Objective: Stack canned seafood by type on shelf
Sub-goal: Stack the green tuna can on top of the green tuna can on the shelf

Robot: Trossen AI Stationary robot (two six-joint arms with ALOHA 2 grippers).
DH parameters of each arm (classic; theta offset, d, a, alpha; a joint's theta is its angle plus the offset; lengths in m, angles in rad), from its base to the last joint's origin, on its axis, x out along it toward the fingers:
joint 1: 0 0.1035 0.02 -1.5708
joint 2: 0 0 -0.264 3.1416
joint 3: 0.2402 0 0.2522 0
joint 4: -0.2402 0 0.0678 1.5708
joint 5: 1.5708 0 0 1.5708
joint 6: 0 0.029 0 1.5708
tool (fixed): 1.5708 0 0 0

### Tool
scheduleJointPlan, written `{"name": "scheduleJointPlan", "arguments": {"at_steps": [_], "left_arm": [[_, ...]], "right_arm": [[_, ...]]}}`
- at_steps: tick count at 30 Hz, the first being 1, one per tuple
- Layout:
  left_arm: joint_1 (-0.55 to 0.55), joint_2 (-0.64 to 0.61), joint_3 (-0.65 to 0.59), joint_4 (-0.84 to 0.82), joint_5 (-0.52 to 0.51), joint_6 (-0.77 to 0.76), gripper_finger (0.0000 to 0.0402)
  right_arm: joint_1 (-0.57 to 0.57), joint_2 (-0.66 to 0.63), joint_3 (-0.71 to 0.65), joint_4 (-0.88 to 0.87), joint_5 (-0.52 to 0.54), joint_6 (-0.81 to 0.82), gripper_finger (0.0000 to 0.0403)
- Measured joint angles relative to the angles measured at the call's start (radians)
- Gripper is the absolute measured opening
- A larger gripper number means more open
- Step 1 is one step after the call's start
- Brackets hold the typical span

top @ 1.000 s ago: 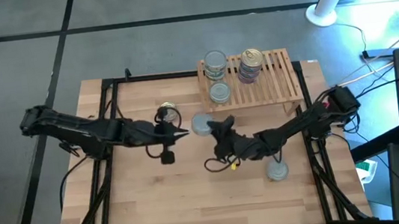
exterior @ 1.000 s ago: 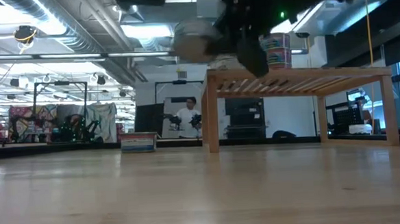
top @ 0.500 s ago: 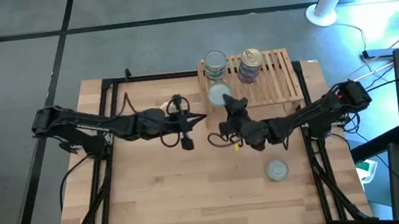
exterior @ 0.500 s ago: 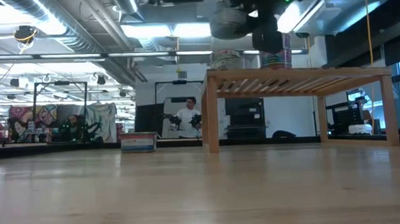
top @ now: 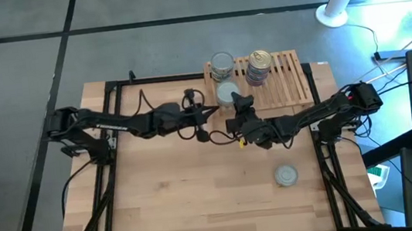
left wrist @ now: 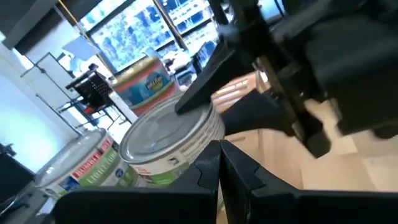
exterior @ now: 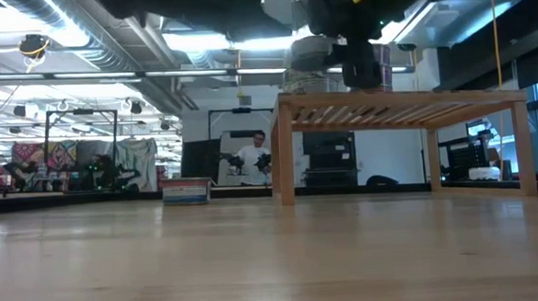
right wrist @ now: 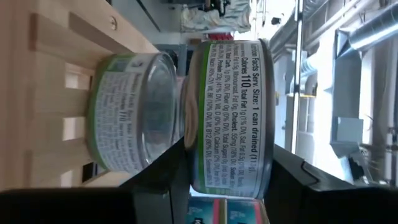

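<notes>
Shelf (top: 280, 84) partly filled: silver-top stack (top: 221, 65), gold-top stack (top: 259, 66). Right tool (top: 230, 105) clamps silver-top can (top: 226, 93) just above lone can at shelf front. Left tool (top: 217, 108) closed, empty, alongside. Two cans (top: 286, 175) left on surface (top: 161, 198).

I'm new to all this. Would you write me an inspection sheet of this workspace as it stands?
Surface: light plank tabletop.
Job's things: low slatted light-wood shelf bearing silver-topped tins and a gold-topped stack; two loose tins on the table.
Clutter: nothing seen.
Claws: right claw holds a green-labelled silver-topped tin over the shelf's left end; left claw shut, empty, beside it.
Cables: black leads trailing along both arms.
Surroundings: grey floor, white fan base, a person far off.
</notes>
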Motion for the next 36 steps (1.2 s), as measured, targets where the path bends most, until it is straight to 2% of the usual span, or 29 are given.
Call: {"name": "scheduleJointPlan", "arguments": {"at_steps": [4, 11, 24, 36], "left_arm": [[0.025, 0.029, 0.000, 0.014, 0.038, 0.000, 0.0005], [0.040, 0.077, 0.000, 0.137, 0.091, 0.000, 0.0005], [0.063, 0.083, 0.000, 0.129, 0.181, 0.004, 0.0005], [0.079, 0.083, 0.000, 0.102, 0.201, 0.004, 0.0005]], "right_arm": [[-0.001, 0.000, 0.000, -0.031, -0.008, 0.031, 0.0149], [-0.002, 0.000, 0.000, -0.030, -0.032, 0.033, 0.0150], [-0.001, 0.001, -0.001, -0.101, -0.083, 0.035, 0.0150], [-0.002, 0.001, -0.001, -0.101, -0.083, 0.033, 0.0149]]}}
